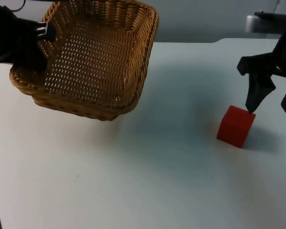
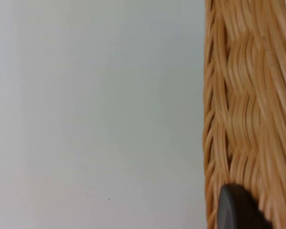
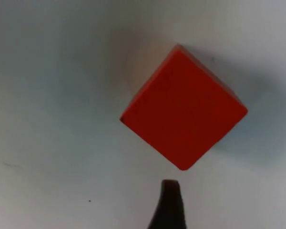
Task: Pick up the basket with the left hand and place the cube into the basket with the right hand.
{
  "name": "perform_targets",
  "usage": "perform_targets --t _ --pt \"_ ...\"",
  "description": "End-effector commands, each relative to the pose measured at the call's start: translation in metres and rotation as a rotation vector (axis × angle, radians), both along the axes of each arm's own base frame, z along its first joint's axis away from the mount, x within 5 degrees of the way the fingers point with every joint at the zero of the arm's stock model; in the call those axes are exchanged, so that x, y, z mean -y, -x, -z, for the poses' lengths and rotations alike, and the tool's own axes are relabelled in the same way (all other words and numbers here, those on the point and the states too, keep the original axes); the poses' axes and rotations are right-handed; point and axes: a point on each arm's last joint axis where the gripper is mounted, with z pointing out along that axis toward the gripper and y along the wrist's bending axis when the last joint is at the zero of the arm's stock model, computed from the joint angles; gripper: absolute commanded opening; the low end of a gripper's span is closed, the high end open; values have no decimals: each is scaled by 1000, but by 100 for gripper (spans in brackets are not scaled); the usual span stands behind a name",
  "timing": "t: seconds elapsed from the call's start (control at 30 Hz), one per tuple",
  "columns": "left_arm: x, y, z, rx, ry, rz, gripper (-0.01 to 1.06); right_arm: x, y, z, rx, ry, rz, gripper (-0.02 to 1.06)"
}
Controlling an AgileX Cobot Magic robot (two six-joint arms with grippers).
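Note:
A woven wicker basket [image 1: 93, 57] hangs tilted above the table at the upper left, casting a shadow below. My left gripper [image 1: 31, 45] is shut on the basket's left rim; the rim's weave [image 2: 248, 109] runs close beside a black fingertip [image 2: 236, 210] in the left wrist view. A red cube [image 1: 235, 125] rests on the table at the right. My right gripper [image 1: 271, 107] stands open just above and behind the cube, one finger [image 1: 255, 98] near its top back edge. In the right wrist view the cube [image 3: 183, 107] lies just beyond a fingertip [image 3: 169, 202].
The white table [image 1: 148, 181] stretches bare across the middle and front. The grey partition wall [image 1: 205, 19] closes the back.

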Motion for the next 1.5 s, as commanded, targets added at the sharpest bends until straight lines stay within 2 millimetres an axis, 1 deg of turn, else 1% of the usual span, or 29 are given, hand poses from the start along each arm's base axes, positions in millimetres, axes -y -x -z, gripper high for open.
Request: perform_targets --t 0.0,0.03,0.13,0.17,0.2,0.23,0.27,0.43,0.53,0.77,1.03,1.13,1.2,1.3,1.4,1.47 --pt "1 -1 -5 18 18 -23 0 -12 -1 4 27 59 -28 66" --pt "1 -1 -5 18 18 -23 0 -12 -1 4 27 59 -28 66" --pt "1 -1 -5 18 18 -23 0 -32 2 12 46 136 -98 76" --pt "1 -1 -5 18 18 -23 0 -37 2 15 51 160 -111 80" --pt "1 -1 -5 18 18 -23 0 -37 2 15 51 160 -111 80" --pt "1 -1 -5 20 17 -24 0 -43 0 16 68 189 -112 85" --pt "1 -1 -5 20 17 -24 0 -46 -2 17 79 203 -108 86" --pt "1 -1 -5 20 17 -24 0 -49 -10 15 92 216 -79 85" --pt "1 -1 -5 20 17 -24 0 -49 -11 16 95 214 -80 86" --pt "1 -1 -5 20 17 -24 0 -52 -13 28 79 194 -67 94" --pt "1 -1 -5 20 17 -24 0 -55 -16 31 107 172 -66 94" --pt "1 -1 -5 21 16 -25 0 -57 -16 41 85 159 -47 94" --pt "1 -1 -5 21 16 -26 0 -57 -16 43 79 161 -48 94" --pt "0 -1 -5 23 15 -27 0 -58 -16 55 48 156 -38 94" --pt "0 -1 -5 23 15 -27 0 -58 -15 59 35 161 -39 94" --pt "0 -1 -5 23 15 -27 0 -58 -15 59 34 161 -39 91"
